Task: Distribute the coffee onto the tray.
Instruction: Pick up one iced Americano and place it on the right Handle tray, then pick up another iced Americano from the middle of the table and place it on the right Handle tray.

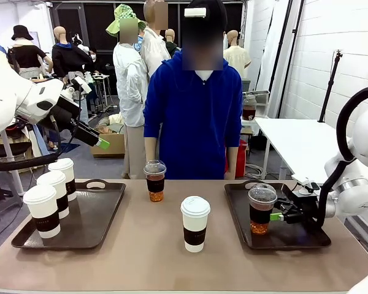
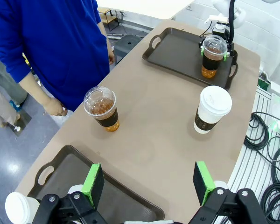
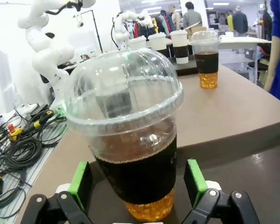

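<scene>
A clear dome-lidded cup of brown drink (image 1: 261,209) (image 3: 130,140) stands on the right tray (image 1: 294,236). My right gripper (image 1: 273,215) (image 3: 137,182) is open around it, with a green pad close on each side. A second dome-lidded cup (image 1: 154,180) (image 2: 101,108) stands on the table at the person's side. A white lidded cup with a dark sleeve (image 1: 195,223) (image 2: 213,108) stands mid-table. Three more white cups (image 1: 52,196) stand on the left tray (image 1: 104,202). My left gripper (image 1: 101,142) (image 2: 148,184) hangs open and holds nothing, high above the left tray.
A person in a blue top (image 1: 196,116) stands at the far edge, hands down by the table. The table (image 1: 141,257) has bare room between the two trays. Cables (image 2: 270,154) lie beside the table on the robot's side.
</scene>
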### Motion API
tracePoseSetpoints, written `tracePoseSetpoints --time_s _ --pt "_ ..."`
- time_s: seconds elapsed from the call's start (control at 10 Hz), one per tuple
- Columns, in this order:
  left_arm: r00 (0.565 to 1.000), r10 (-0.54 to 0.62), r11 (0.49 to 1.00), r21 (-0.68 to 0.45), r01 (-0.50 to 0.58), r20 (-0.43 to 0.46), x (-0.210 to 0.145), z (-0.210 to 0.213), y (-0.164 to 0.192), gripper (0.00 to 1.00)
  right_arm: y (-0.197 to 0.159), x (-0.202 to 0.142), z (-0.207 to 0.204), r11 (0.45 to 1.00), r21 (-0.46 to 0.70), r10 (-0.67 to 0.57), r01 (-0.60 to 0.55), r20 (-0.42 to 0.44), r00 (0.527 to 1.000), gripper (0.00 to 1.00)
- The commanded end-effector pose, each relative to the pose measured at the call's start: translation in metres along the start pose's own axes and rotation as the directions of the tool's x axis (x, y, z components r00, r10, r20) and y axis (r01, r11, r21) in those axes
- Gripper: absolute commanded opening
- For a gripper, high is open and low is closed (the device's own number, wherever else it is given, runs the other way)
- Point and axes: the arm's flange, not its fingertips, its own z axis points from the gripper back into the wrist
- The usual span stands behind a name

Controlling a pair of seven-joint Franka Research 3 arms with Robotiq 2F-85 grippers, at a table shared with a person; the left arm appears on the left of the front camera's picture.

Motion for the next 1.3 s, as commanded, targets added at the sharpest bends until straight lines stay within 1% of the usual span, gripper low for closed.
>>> tracePoseSetpoints --time_s 0.0,0.2,0.4,0.5,1.2 --pt "1.000 0.001 1.000 -0.008 -0.001 0.002 -0.001 0.000 0.001 1.00 0.013 0.002 0.014 0.999 -0.039 -0.030 0.029 -0.030 0.999 1.00" --pt "1.000 0.001 1.000 -0.008 -0.001 0.002 -0.001 0.000 0.001 1.00 0.017 0.002 0.029 0.997 -0.070 -0.040 0.038 -0.030 0.999 1.00" --pt "1.000 0.001 1.000 -0.008 -0.001 0.002 -0.001 0.000 0.001 1.00 0.019 0.005 0.031 0.994 -0.104 -0.037 0.034 -0.033 0.999 1.00" --pt "1.000 0.001 1.000 -0.008 -0.001 0.002 -0.001 0.000 0.001 1.00 0.009 0.000 0.033 0.997 -0.074 -0.016 0.016 -0.002 1.000 1.00" --pt "1.000 0.001 1.000 -0.008 -0.001 0.002 -0.001 0.000 0.001 1.00 0.009 0.000 0.033 0.997 -0.074 -0.016 0.016 -0.002 1.000 1.00"
